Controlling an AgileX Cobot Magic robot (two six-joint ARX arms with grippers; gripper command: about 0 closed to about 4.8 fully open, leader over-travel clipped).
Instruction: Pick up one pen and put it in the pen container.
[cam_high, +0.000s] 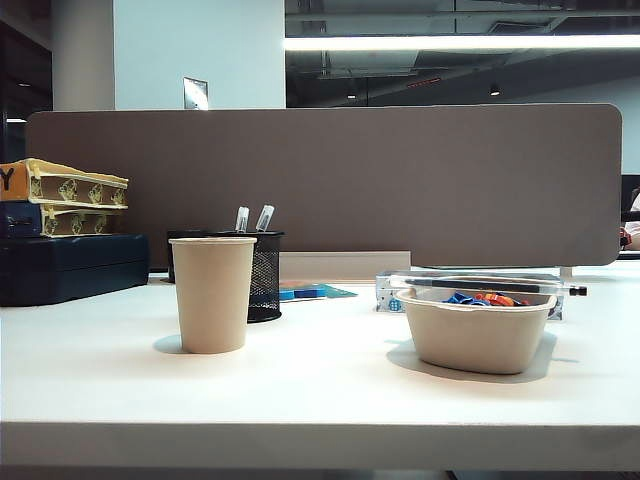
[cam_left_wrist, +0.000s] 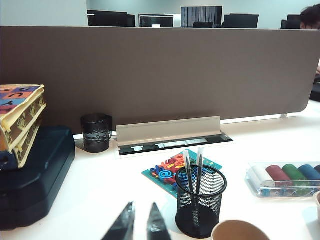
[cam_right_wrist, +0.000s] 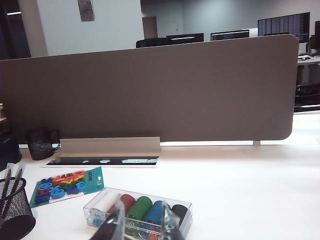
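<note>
A dark pen (cam_high: 495, 286) lies level across the rim of the beige bowl (cam_high: 478, 340) at the right. The black mesh pen container (cam_high: 265, 276) stands behind the paper cup (cam_high: 212, 294), with two pens (cam_high: 264, 217) upright in it. In the left wrist view my left gripper (cam_left_wrist: 142, 207) hovers high over the table, well short of the pen container (cam_left_wrist: 199, 200); its jaws stand a narrow gap apart with nothing between them. My right gripper (cam_right_wrist: 141, 205) is open and empty, in front of a clear box of chips (cam_right_wrist: 150, 212). Neither gripper shows in the exterior view.
A grey partition (cam_high: 330, 185) closes off the back of the table. A dark case with stacked boxes (cam_high: 65, 225) sits at the left. A card of coloured letters (cam_left_wrist: 172, 167) and a black mug (cam_left_wrist: 96, 132) lie behind the pen container.
</note>
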